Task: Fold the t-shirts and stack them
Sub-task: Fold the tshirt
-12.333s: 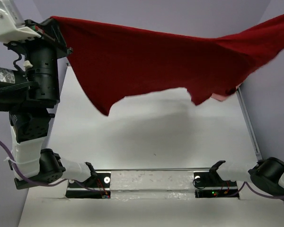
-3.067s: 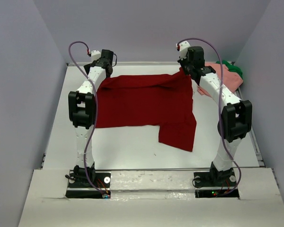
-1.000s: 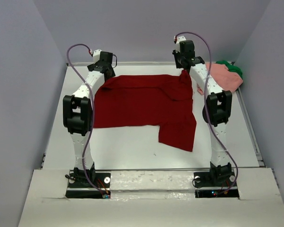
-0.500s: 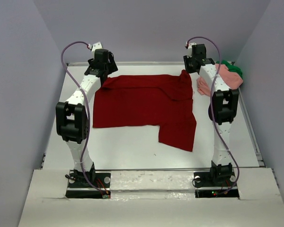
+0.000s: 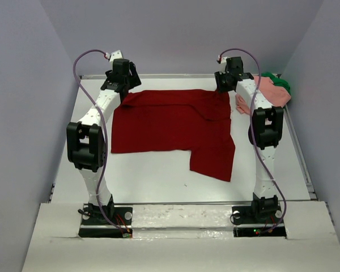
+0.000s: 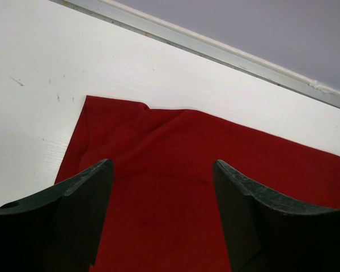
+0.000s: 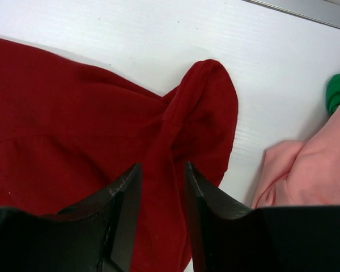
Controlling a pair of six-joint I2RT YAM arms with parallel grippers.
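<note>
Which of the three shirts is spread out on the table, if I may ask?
The dark red shirt; the pink shirt and green shirt are bunched in the far right corner.

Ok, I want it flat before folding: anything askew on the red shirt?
The red t-shirt bunches into a ridge at its far right corner, by the right hand; a flap juts toward the near edge.

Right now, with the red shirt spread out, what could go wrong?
A bunched ridge of the red shirt runs below the jaws of the right gripper; pulling on it could drag that corner. The pink shirt lies close beside it and might get snagged. The red shirt's near edge is uneven, longer on the right, so a fold may come out crooked.
</note>
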